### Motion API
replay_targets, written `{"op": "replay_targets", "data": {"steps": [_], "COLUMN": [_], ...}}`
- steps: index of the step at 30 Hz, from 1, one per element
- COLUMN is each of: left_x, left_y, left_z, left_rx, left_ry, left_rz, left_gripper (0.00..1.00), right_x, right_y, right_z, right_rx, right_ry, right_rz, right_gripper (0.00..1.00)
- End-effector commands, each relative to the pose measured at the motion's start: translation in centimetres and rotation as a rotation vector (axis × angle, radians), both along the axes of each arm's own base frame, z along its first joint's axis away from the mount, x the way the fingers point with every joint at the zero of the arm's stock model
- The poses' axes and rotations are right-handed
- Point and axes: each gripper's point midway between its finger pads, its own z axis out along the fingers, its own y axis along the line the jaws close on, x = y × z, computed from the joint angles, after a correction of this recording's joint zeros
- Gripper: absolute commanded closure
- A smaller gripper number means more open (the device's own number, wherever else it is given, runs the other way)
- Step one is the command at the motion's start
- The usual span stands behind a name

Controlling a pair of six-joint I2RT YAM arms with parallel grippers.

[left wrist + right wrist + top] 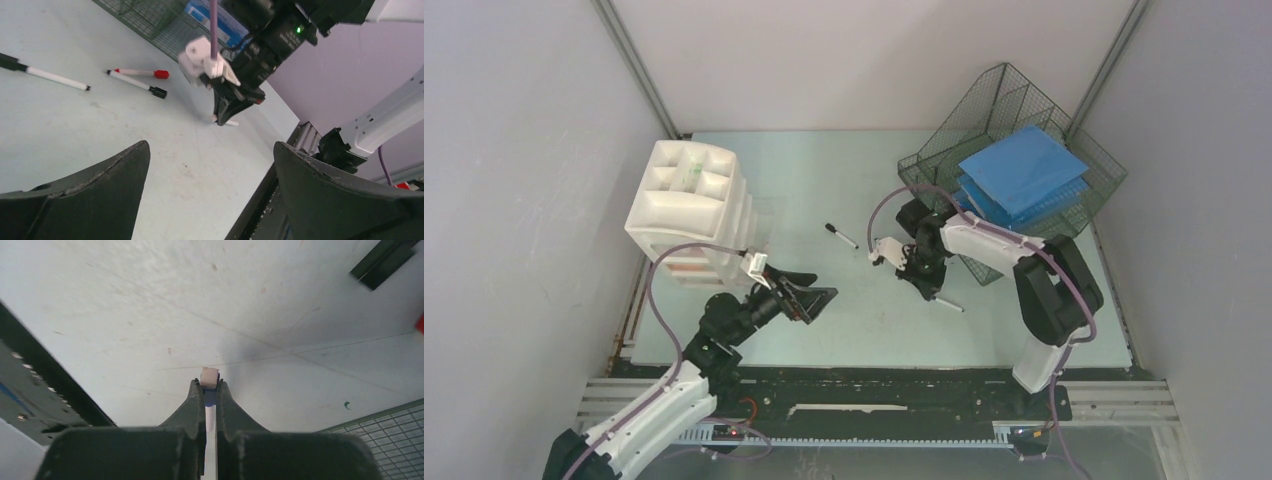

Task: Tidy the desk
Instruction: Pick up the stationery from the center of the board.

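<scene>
On the smooth mint desk (824, 180), walled in grey, with bare room between ribbed white drawer unit (689, 205) and wire-mesh tray (939, 150), the right gripper (209, 390) pinches a slim white marker (210, 376), and the left gripper (821, 301) gapes wide.

On the desk (824, 180), the drawer unit (689, 205) stands left, the wire tray (984, 110) right, a marker (842, 236) between them.

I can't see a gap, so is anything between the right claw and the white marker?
Nothing visible: the right gripper is shut right on the white marker, low by the desk.
</scene>
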Motion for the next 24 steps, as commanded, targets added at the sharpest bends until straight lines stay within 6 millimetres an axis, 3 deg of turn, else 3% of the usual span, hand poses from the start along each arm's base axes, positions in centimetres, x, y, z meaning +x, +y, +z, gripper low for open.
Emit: {"op": "replay_targets", "data": {"steps": [1, 6, 9, 13, 18, 22, 24], "left_x": [-0.2, 0.1, 0.6, 0.9, 0.8, 0.5, 0.6], "left_y": [-1.6, -4.2, -6.6, -10.0, -13.5, -15.8, -16.8], "left_z": [2.3, 2.6, 2.8, 3.4, 4.1, 4.3, 4.2], "left_rx": [-0.044, -0.039, -0.023, -0.013, -0.027, -0.041, -0.051], "left_ry": [-0.097, -0.097, -0.076, -0.058, -0.053, -0.046, -0.033], "left_rz": [-0.019, -0.038, -0.056, -0.096, -0.143, -0.178, -0.191], "left_gripper": [0.00, 0.00, 0.00, 0.00, 0.00, 0.04, 0.11], "right_x": [0.3, 0.1, -0.4, -0.9, -1.3, -1.6, -1.7], "right_y": [4.0, 5.7, 6.1, 5.9, 5.7, 5.7, 5.7], "right_z": [5.7, 11.2, 15.0, 18.5, 20.4, 20.9, 20.9], "right_rx": [0.281, 0.567, 0.755, 0.924, 1.029, 1.069, 1.078], "right_ry": [-0.014, 0.024, 0.066, 0.098, 0.141, 0.190, 0.205], "right_rz": [-0.059, -0.134, -0.159, -0.186, -0.205, -0.212, -0.212], "right_gripper": [1.00, 1.00, 1.00, 1.00, 1.00, 1.00, 1.00]}}
